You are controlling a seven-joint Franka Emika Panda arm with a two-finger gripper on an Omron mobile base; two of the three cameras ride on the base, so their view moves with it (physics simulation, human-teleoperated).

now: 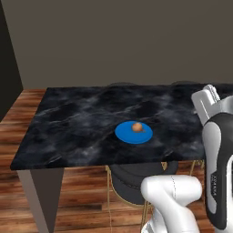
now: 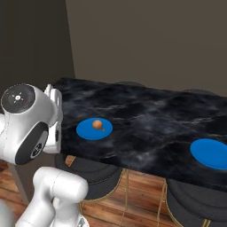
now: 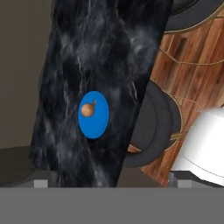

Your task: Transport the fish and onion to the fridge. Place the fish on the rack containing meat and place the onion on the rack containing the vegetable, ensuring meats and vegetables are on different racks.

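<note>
One onion (image 1: 136, 127) is sitting on a blue plate (image 1: 125, 134) near the front edge of the black marble table (image 1: 77, 123). Two blue plates are lying on this table; the second plate (image 2: 212, 154) is resting well apart, bare, off to the right. Two dark round stools (image 2: 95, 173) are standing tucked under the table. The gripper (image 3: 109, 183) is hanging released, grasping nothing, well above the onion.
</note>
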